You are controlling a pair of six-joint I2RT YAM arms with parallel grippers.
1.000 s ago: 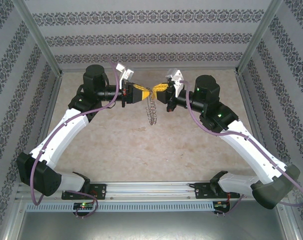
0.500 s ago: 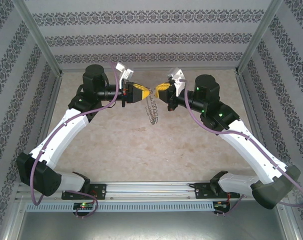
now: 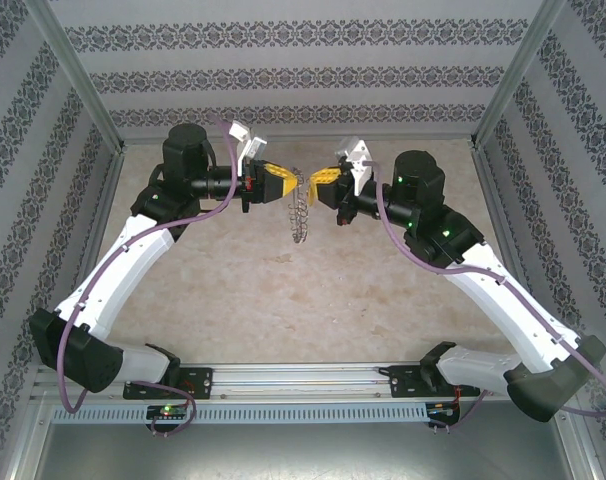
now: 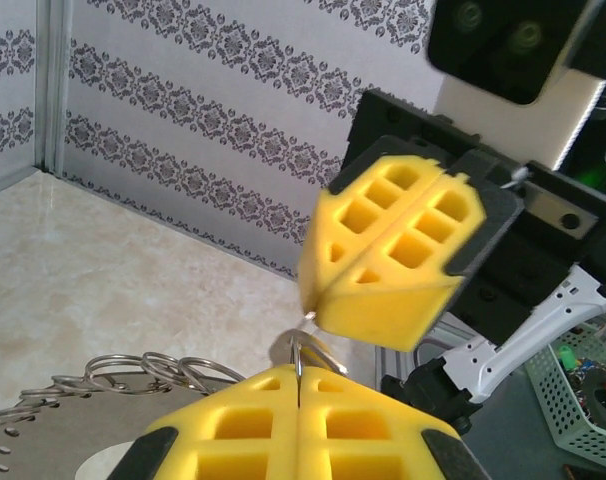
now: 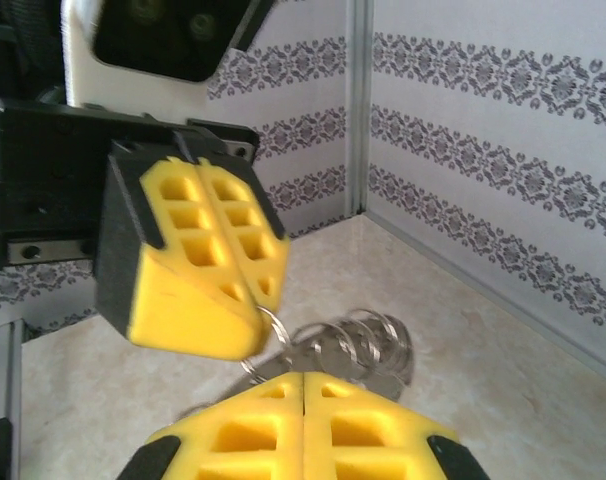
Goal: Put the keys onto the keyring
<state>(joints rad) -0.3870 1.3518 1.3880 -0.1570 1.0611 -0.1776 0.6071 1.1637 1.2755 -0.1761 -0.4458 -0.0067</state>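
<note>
The keyring (image 3: 300,212) hangs in mid-air between my two grippers as a thin dangling coil of grey metal loops. My left gripper (image 3: 291,182) is shut, and in the left wrist view a small ring of the keyring (image 4: 299,352) is pinched in the seam of its yellow fingers (image 4: 233,420). My right gripper (image 3: 315,178) faces it tip to tip and is also shut. A tiny silver glint shows at its tip, but I cannot tell what it is. In the right wrist view the keyring's loops (image 5: 368,342) lie just behind my right fingers (image 5: 373,430). The keys are hidden.
The beige tabletop (image 3: 303,300) lies well below the grippers, enclosed by patterned walls (image 3: 303,75) on three sides. Metal frame posts (image 3: 78,90) stand at the back corners. A rail (image 3: 303,378) with the arm bases runs along the near edge.
Both grippers are almost where they were, but the hanging keyring has shifted slightly toward the back wall and a little left. The fingertips now stand slightly further apart.
</note>
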